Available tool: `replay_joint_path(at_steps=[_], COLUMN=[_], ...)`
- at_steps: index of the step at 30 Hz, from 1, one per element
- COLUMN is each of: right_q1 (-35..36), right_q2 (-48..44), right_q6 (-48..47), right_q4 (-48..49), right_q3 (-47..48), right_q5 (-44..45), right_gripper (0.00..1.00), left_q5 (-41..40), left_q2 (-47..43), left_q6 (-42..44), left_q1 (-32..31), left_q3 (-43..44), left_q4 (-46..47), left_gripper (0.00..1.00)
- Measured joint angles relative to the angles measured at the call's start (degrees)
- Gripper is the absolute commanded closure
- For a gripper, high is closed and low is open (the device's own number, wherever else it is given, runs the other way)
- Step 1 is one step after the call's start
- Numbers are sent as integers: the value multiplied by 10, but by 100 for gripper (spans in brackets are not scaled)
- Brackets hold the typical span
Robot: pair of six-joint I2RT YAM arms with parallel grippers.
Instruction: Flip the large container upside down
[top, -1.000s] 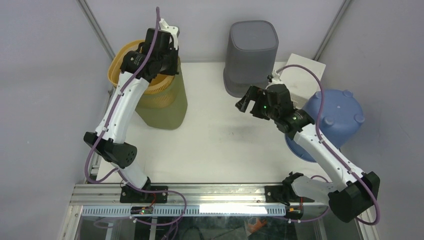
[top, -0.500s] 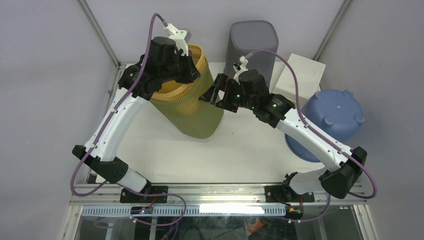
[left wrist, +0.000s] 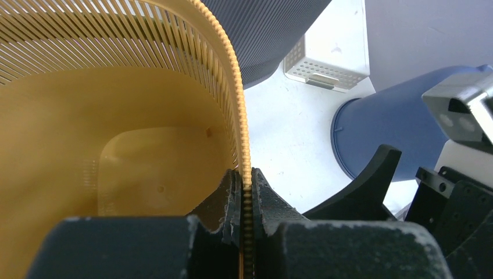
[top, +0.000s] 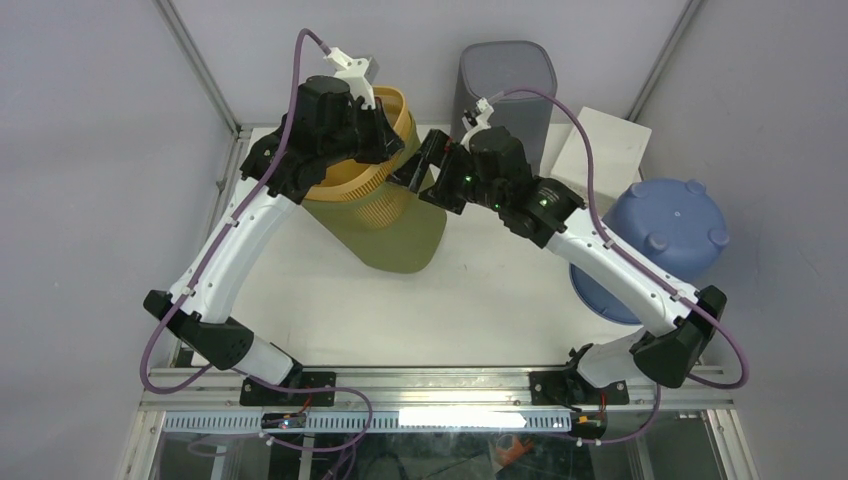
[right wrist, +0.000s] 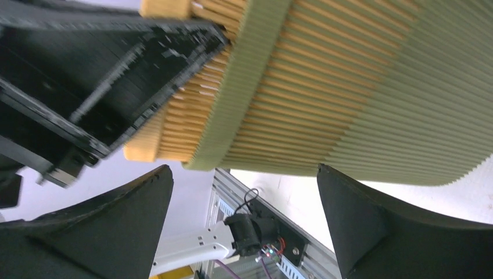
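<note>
The left pincer (left wrist: 245, 187) is clenched on the rim of the yellow-and-olive basket (top: 392, 228), one finger inside the wall and one outside. The basket leans, its long axis sloping from the mouth up at this pincer to the base below and to its right. The right pincer (top: 410, 172) is spread wide just beside it, next to the ribbed wall. The left arm hides part of the rim. Whether the base touches the tabletop (top: 500, 290) I cannot tell.
</note>
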Motion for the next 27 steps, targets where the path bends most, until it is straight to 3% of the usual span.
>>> replay_joint_path(at_steps=[11, 19, 27], right_q1=[0, 0, 3], right_q2=[36, 28, 12], right_q6=[21, 47, 88], right_q4=[3, 34, 105], right_q3=[33, -10, -67], right_q5=[36, 60, 59], right_gripper=[2, 5, 6], left_q5=[9, 17, 13], left_q2=[0, 0, 59], left_q6=[-6, -3, 26], left_q1=[0, 0, -5], left_q3=[-2, 1, 133], left_q4=[3, -2, -115], left_gripper=[100, 100, 100])
